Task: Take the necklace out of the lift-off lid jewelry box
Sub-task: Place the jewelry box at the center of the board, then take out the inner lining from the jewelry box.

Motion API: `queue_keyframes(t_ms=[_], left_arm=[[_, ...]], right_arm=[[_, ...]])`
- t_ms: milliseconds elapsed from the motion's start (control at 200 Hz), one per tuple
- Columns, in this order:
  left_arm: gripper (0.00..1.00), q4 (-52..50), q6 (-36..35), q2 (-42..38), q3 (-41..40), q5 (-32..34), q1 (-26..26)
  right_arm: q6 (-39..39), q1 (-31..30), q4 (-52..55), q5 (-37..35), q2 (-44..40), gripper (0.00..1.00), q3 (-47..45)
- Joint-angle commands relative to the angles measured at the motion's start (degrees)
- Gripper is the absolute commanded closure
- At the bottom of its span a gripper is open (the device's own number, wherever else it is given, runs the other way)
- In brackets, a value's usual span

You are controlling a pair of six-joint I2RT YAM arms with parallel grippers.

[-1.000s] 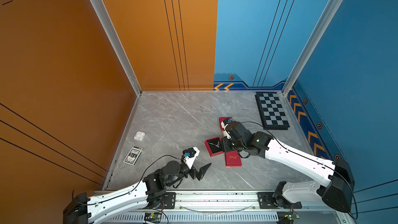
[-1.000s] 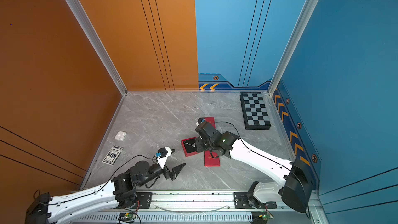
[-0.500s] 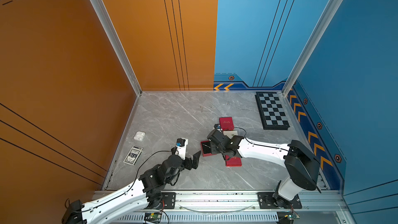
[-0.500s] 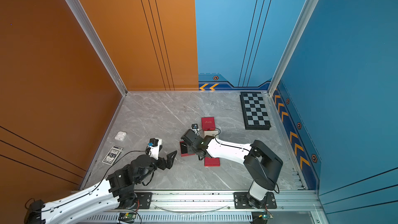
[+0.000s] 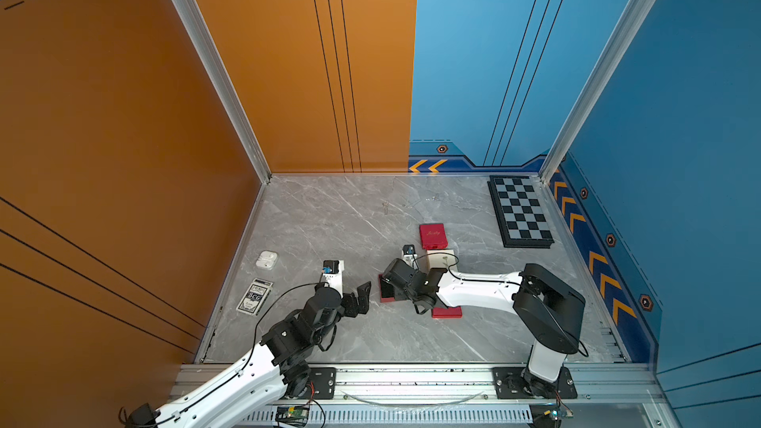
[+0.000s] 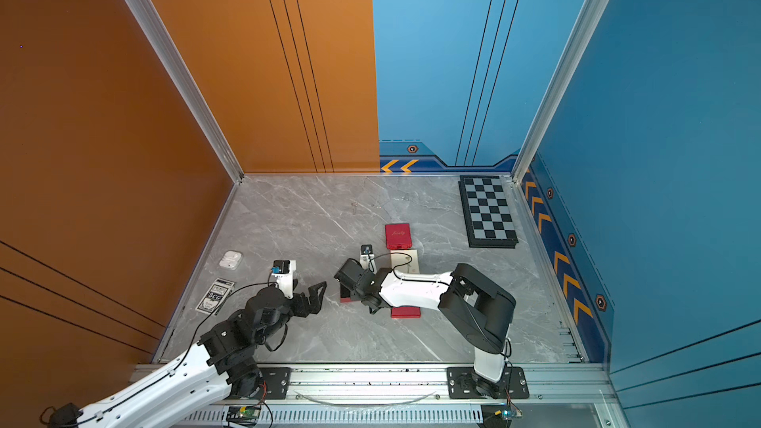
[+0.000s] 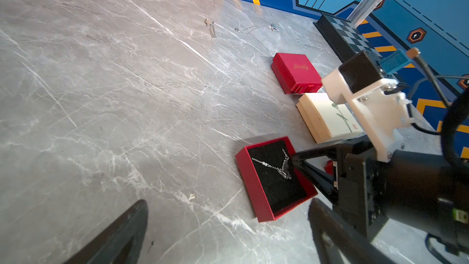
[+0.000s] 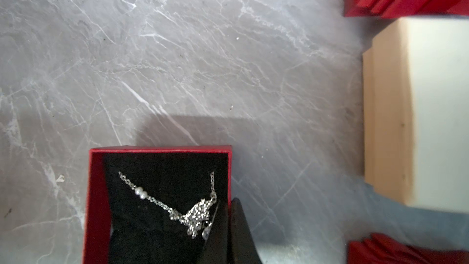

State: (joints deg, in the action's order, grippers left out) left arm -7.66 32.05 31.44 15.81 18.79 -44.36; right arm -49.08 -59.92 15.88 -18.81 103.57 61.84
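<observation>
The jewelry box (image 7: 250, 181) is an open red tray with black lining; it also shows in both top views (image 5: 385, 292) (image 6: 345, 293). A silver necklace (image 8: 193, 215) with a sparkly pendant lies on the lining (image 7: 279, 166). My right gripper (image 8: 229, 203) is shut on the box's side wall, one finger inside by the pendant and one outside (image 5: 396, 282). My left gripper (image 7: 228, 201) is open and empty, just left of the box (image 5: 362, 296). A flat red lid (image 5: 447, 313) lies under the right arm.
A closed red box (image 5: 433, 235) and a cream box (image 5: 440, 259) stand just behind the open one. A chessboard (image 5: 521, 212) is at the back right. An earbud case (image 5: 267, 259) and a card deck (image 5: 254, 296) sit at the left. Loose chains (image 7: 210, 27) lie farther back.
The right arm has folded in and its gripper has shifted left onto the open box's wall. The left gripper has swung back-left, and now faces the box.
</observation>
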Motion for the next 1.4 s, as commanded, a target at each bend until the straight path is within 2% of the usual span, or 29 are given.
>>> queue_keyframes(t_ms=[0, 220, 300, 480, 751, 951, 1396], left_arm=[[0.01, -2.01, 0.32, -0.76, -0.5, -2.0, 0.85], [0.01, -1.92, 0.2, 0.66, 0.0, -3.5, 1.67], [0.02, -2.18, 0.2, 1.36, 0.46, -3.85, 1.81], [0.01, -2.7, 0.11, 2.62, 1.45, -4.26, 2.39], [0.01, -6.73, 0.2, 0.51, 1.92, -4.81, 2.87], [0.01, -8.19, 0.2, -0.96, 1.8, -4.72, 3.37], [0.02, -7.0, 0.12, 0.8, 1.91, -5.95, 3.91]], right_arm=[[0.94, -0.46, 1.71, -2.3, -1.73, 0.87, 1.8], [4.15, -0.81, 4.65, -3.38, -4.89, 0.81, 3.34], [7.02, -0.85, 4.84, -1.25, -5.4, 0.75, 4.55], [13.9, -0.55, 8.55, 5.43, -1.56, 0.72, 9.97], [19.55, -0.18, 13.39, 7.82, 4.34, 0.65, 15.44], [21.06, 0.15, 15.15, 7.87, 6.58, 0.59, 16.64], [23.67, 1.03, 17.07, 9.45, 9.79, 0.56, 19.19]])
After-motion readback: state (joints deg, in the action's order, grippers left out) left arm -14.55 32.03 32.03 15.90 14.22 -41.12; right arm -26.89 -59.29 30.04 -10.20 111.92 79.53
